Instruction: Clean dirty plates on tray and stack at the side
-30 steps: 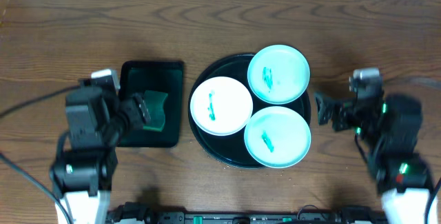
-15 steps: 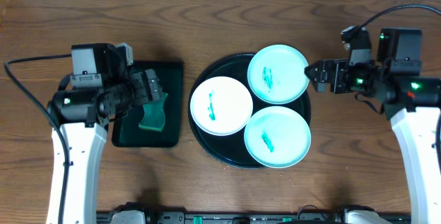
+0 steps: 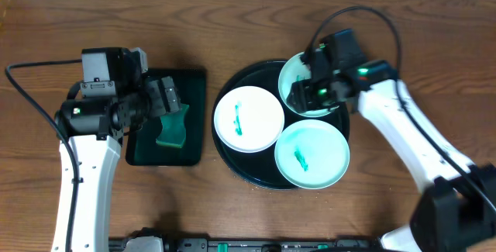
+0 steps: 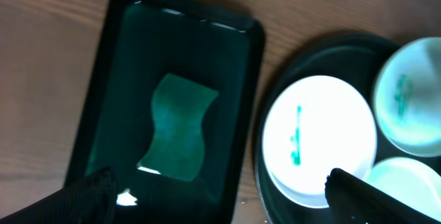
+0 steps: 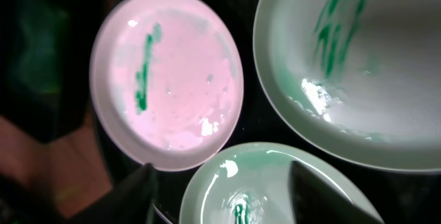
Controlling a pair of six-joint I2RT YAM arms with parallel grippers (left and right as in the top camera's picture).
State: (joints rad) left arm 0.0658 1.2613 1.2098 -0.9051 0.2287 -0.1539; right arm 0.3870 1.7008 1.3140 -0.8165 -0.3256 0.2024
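Observation:
The round black tray (image 3: 229, 159) holds three dirty plates. The white plate (image 3: 248, 119) is at the left, one mint plate (image 3: 312, 155) at the front, the other mint plate (image 3: 291, 76) at the back, each with a teal smear. My right gripper (image 3: 301, 94) is open and empty over the back mint plate, partly hiding it. In the right wrist view the front mint plate (image 5: 241, 182) shows between its fingers, with the white plate (image 5: 169, 79) and the back mint plate (image 5: 351, 65) also in view. My left gripper (image 3: 169, 101) is open and empty above the green sponge (image 3: 172, 128).
The sponge lies in a small rectangular black tray (image 3: 194, 81) left of the round tray. In the left wrist view the sponge (image 4: 178, 127) is ahead of my open gripper (image 4: 224, 203), and the white plate (image 4: 319, 138) is at the right. Bare wooden table lies around both trays.
My right arm has swung left from the table's right side to over the back mint plate. The left arm has hardly moved in the last half second.

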